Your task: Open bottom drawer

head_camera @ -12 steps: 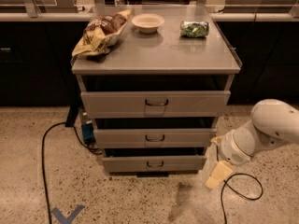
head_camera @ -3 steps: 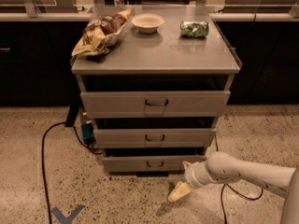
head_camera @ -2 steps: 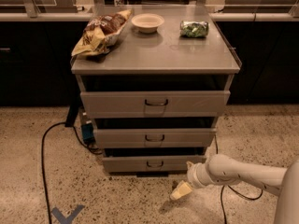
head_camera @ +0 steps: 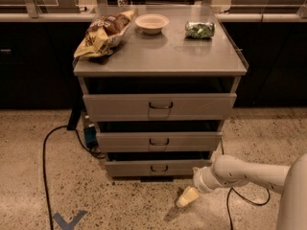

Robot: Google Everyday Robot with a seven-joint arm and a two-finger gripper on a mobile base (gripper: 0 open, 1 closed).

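The bottom drawer (head_camera: 158, 167) is the lowest of three grey cabinet fronts, with a small dark loop handle (head_camera: 159, 168) at its centre. Its front sits slightly forward, with a dark gap above it. My gripper (head_camera: 187, 196) hangs low over the floor, in front of the drawer's right part, below handle height. It touches nothing. The white arm (head_camera: 249, 172) reaches in from the right edge of the camera view.
The middle drawer (head_camera: 159, 141) and taller top drawer (head_camera: 160, 106) sit above. On the cabinet top (head_camera: 168, 51) lie a chip bag (head_camera: 103, 32), a white bowl (head_camera: 151, 23) and a green can (head_camera: 200, 29). A black cable (head_camera: 45, 152) runs over the floor at left. Dark counters stand behind.
The gripper has barely moved compared with one second ago. The drawers have not moved.
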